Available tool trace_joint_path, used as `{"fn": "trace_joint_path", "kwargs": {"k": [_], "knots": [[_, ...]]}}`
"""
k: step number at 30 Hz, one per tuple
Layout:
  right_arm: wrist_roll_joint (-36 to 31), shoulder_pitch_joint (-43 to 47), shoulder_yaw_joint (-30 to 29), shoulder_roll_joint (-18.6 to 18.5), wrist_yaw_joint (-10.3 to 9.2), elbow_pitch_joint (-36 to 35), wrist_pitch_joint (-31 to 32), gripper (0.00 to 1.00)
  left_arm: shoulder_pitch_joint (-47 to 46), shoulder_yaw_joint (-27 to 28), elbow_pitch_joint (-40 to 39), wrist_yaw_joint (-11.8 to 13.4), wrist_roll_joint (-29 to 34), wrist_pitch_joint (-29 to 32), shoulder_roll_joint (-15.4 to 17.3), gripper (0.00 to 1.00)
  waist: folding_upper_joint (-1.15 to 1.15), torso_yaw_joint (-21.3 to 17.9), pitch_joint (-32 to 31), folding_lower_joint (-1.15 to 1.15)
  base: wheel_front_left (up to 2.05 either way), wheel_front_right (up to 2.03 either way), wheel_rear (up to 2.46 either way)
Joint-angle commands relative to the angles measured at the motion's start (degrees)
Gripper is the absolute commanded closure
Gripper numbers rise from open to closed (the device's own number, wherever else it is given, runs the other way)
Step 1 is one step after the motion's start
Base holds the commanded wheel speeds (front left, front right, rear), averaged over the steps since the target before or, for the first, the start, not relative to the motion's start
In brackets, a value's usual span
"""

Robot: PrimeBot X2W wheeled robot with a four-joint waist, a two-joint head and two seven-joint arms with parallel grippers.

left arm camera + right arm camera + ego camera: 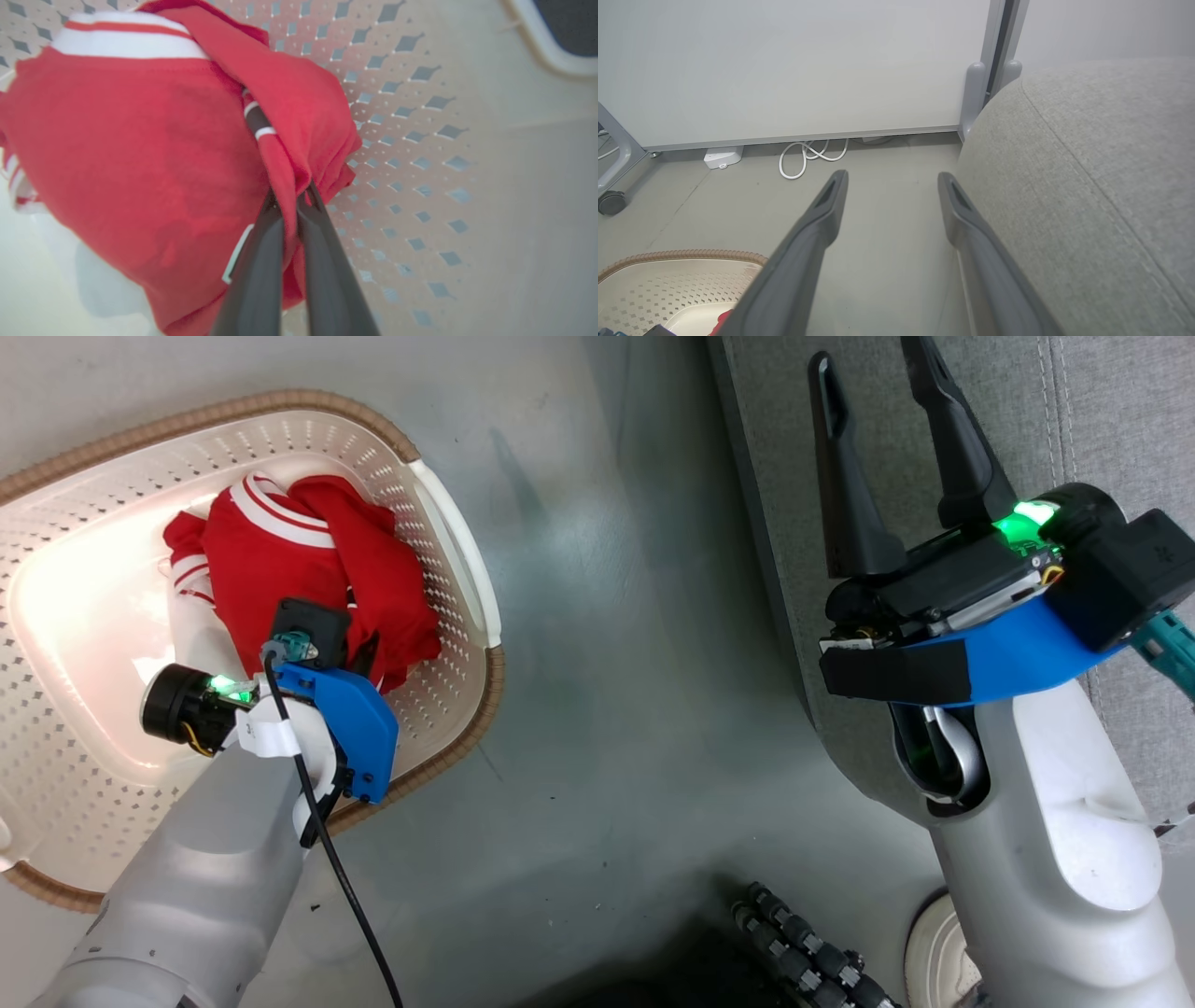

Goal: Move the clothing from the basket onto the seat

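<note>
My left gripper [290, 205] was down in the basket [448, 569], its two fingers pinched together on a fold of the clothing [280, 560], with red cloth squeezed up between them. The clothing lay bunched against the basket's wall on the side nearer the seat [1111, 420]. It was red with white striped trim and had a pale patch under it, and I could not tell whether the heap was one garment or two. My right gripper [870, 373] hung spread and holding nothing over the seat's edge, well apart from the basket. I judged the cloth light, limp and not fragile. It would sag and trail from a single pinch, and a loose end could catch on the rim as it came up. My hold was on a thin fold at the side of the bundle, which did not seem the surest spot, since a thin edge or strip of trim could slip out. I reckoned a high lift would be needed to carry the hanging tail over the rim before crossing the floor [607, 663] to the seat.
</note>
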Motion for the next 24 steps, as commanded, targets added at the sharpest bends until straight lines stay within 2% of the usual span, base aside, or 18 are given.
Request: {"fn": "trace_joint_path", "kwargs": {"k": [1, 6, 11, 18, 24], "knots": [[-0.55, -0.31, 0.09, 0.06, 0.02, 0.29, -0.29, 0.0, -1.23, -0.19, 0.31, -0.1, -0.39, -0.52, -0.14, 1.0, 0.0, 0.29, -0.52, 0.0, 0.0, 0.0, 0.0], [-1.47, 0.0, -0.29, 0.06, 0.02, 1.32, -0.29, 0.0, -1.01, -0.79, 0.86, -0.1, -0.99, -1.49, -0.73, 1.0, 0.0, 1.27, -2.47, 0.0, 0.0, 0.0, 0.0], [-2.86, 0.77, -0.75, 0.04, 0.02, 3.06, -0.26, 0.0, 0.51, -1.58, 1.42, -0.1, -1.61, -3.94, -2.19, 1.0, 0.0, 3.31, -7.32, 0.0, 0.0, 0.0, 0.0], [-4.97, 3.91, -2.38, 0.03, 0.02, 6.42, 0.01, 0.0, 3.21, -4.06, -0.47, -0.1, -2.71, -7.36, -4.8, 1.0, 0.0, 7.11, -17.5, 0.0, 0.0, 0.0, 0.0], [-5.79, 7.94, -3.87, 0.02, 0.02, 8.78, 1.44, 0.0, 5.96, -7.03, -2.87, -0.1, -4.16, -8.83, -5.62, 1.0, 0.0, 10.24, -27.24, 0.0, 0.0, 0.0, 0.0]]}}
